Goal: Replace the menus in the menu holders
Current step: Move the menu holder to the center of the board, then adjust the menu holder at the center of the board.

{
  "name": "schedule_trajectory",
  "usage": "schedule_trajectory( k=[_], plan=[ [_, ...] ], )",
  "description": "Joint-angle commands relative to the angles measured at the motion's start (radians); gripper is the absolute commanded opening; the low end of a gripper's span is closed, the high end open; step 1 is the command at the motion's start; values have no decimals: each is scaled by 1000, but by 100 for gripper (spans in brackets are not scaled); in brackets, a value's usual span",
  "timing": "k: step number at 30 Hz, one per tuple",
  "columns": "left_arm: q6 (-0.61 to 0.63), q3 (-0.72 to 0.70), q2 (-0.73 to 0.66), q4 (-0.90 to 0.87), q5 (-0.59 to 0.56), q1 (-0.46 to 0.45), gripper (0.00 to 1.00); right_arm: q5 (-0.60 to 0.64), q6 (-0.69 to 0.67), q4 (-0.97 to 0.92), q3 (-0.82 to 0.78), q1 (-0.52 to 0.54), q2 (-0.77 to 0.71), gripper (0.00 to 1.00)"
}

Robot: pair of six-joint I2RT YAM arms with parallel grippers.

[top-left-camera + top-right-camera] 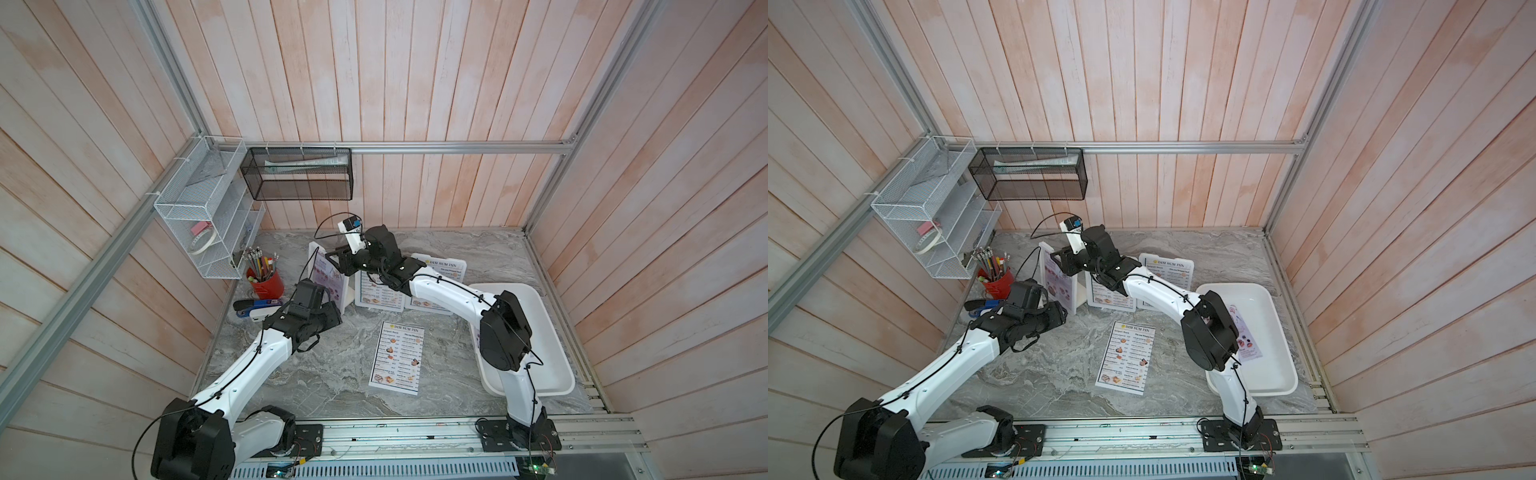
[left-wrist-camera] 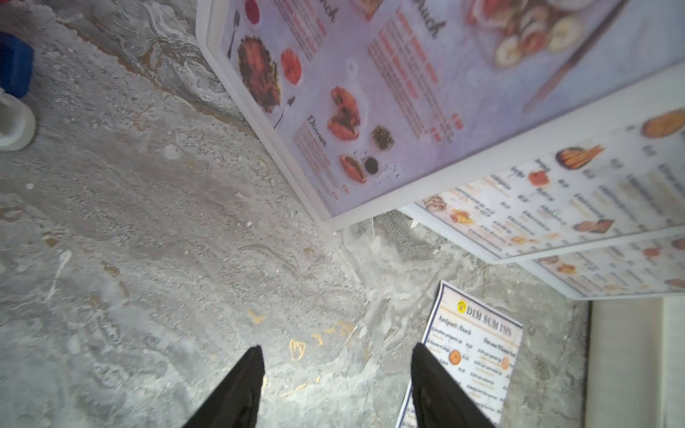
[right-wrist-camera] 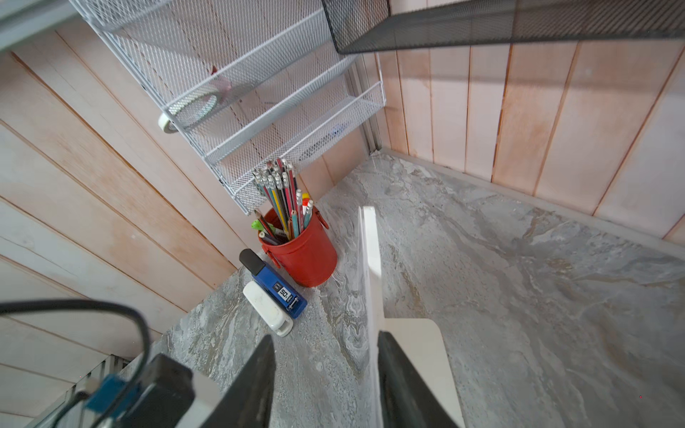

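Note:
Three white menu holders stand at the back of the table. The leftmost holder [image 1: 348,291] is upright and carries a lilac menu [image 2: 370,92]. The middle holder [image 1: 379,298] and the right one [image 1: 444,270] hold white "DIM SUM INN" menus. Another Dim Sum menu [image 1: 397,357] lies loose on the marble. My right gripper [image 3: 326,337] is open over the leftmost holder's top edge [image 3: 370,259], which runs along the inside of one finger. In front of that holder my left gripper [image 2: 337,350] hangs open above bare marble, holding nothing.
A large shallow white tray [image 1: 552,361] at the right holds a lilac sheet [image 1: 1246,336]. A red pencil cup [image 1: 266,282] and a blue stapler [image 3: 274,289] sit at the back left. A white wire rack [image 1: 203,216] and a black mesh basket [image 1: 297,174] hang on the walls.

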Motion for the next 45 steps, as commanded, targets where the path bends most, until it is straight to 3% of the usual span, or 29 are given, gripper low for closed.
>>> schedule_trajectory(
  k=[1, 7, 15, 26, 37, 45],
  plan=[
    [22, 38, 23, 93, 36, -17, 58, -23, -1, -65, -2, -45, -130, 47],
    [36, 56, 98, 159, 35, -70, 46, 41, 49, -20, -212, -123, -311, 47],
    [48, 103, 211, 218, -62, -82, 33, 51, 107, 19, -416, -197, -455, 47],
    [78, 203, 352, 254, -260, -70, 30, 34, 128, 35, -513, -209, -499, 47],
    [153, 318, 490, 312, -240, 18, 29, 22, 128, 19, -550, -213, -519, 46],
    [210, 479, 605, 311, -191, 47, 38, 6, 129, -5, -558, -219, -513, 47]
  ],
)
